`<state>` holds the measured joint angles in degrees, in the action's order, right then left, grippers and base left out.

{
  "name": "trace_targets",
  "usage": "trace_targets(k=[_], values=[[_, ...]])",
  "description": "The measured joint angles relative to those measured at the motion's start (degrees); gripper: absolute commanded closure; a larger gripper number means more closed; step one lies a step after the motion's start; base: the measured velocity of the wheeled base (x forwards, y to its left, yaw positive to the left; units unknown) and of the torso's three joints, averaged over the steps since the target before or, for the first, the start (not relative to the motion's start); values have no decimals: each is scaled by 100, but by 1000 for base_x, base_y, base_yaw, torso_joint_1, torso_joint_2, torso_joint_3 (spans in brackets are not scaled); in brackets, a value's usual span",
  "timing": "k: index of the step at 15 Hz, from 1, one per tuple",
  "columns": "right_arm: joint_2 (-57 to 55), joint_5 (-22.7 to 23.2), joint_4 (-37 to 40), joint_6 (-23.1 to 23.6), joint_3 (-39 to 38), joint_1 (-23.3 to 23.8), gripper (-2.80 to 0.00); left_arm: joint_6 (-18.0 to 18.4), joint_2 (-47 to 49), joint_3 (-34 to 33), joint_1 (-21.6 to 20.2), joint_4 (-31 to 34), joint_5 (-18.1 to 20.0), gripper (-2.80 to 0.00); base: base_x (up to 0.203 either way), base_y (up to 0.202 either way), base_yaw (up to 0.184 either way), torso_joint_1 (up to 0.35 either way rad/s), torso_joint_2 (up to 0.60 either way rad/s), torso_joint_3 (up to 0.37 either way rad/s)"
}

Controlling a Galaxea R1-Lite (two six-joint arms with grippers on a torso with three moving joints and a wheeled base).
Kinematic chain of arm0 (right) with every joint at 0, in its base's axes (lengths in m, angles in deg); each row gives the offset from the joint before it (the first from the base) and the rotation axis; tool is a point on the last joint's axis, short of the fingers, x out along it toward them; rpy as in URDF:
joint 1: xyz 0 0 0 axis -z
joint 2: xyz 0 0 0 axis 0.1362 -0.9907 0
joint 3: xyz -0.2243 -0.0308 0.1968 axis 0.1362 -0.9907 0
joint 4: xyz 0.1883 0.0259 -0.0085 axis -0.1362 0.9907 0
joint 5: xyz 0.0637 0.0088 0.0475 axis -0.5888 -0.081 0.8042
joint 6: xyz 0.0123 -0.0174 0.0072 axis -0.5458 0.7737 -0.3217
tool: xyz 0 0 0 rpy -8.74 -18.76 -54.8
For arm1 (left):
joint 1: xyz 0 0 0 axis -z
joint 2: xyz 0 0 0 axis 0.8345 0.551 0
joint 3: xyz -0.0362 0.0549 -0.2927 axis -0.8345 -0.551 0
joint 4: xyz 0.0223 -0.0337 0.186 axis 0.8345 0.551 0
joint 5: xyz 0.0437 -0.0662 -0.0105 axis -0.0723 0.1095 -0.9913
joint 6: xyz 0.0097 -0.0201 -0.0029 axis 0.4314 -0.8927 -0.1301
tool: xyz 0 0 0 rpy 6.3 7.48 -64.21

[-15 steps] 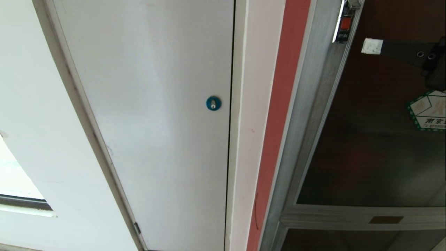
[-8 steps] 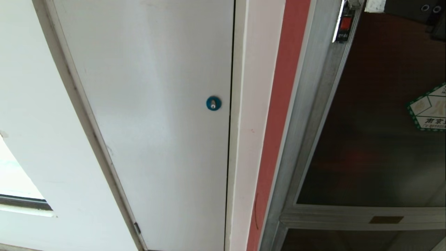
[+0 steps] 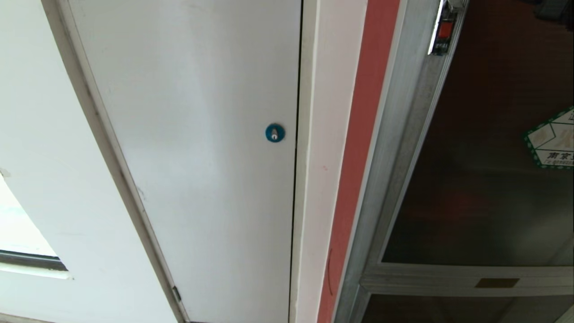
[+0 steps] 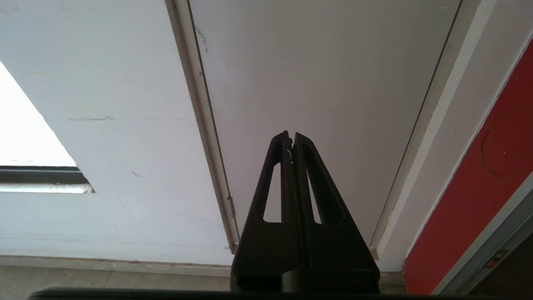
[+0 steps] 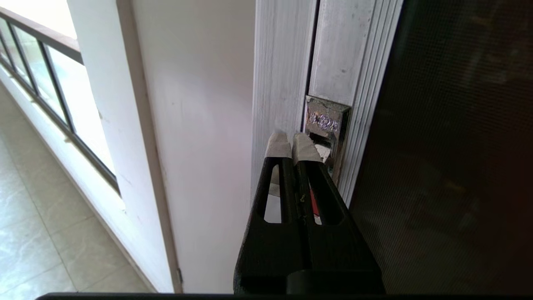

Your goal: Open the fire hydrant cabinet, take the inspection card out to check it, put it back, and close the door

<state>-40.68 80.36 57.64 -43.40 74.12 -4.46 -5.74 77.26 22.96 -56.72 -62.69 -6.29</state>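
Pressing its two tape-wrapped fingertips together with nothing between them, the right gripper (image 5: 292,143) points at the silver edge of the door (image 5: 449,158), and just past the tips sits the small latch (image 5: 325,127), a metal plate with a dark slot. A sliver of red shows through the gap in the fingers, so the lower part of the latch is hidden behind them. Whether the tips touch the frame or stop just short cannot be told. Beside the latch, on the far side from the white wall, the door's dark tinted glass fills the rest of the right wrist view, and it lies flat in its frame, closed.

From the head view only a dark scrap of the right arm shows at the top right corner, its gripper cut off. Below that, the door (image 3: 489,179) carries a green-bordered sticker (image 3: 552,143), half cut by the edge. The red latch (image 3: 444,30) sits on the frame at the top. Nothing of the cabinet's inside can be made out through the glass.

Farther left, the left gripper (image 4: 291,139) is closed and empty, facing a plain white panel (image 3: 188,148) with a round blue lock (image 3: 275,133).
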Motion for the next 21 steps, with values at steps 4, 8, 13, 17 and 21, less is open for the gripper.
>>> trace_targets(k=[4,8,13,17,21], values=[[-119,-55,85,0,53,0,0,0,0,0,-2,0,3,0,0,0,0,0,0,0],[-295,-240,39,0,35,2,0,1,0,0,0,0,3,0,0,0,0,0,0,0],[-402,-265,18,-173,-7,35,0,0,0,0,0,0,0,0,0,0,0,0,0,0],[-412,-266,5,-204,-141,74,0,1,2,0,-2,0,0,0,0,0,0,0,0,0],[-379,-266,57,-210,-347,83,0,0,0,0,-2,0,1,0,0,0,0,0,0,0]])
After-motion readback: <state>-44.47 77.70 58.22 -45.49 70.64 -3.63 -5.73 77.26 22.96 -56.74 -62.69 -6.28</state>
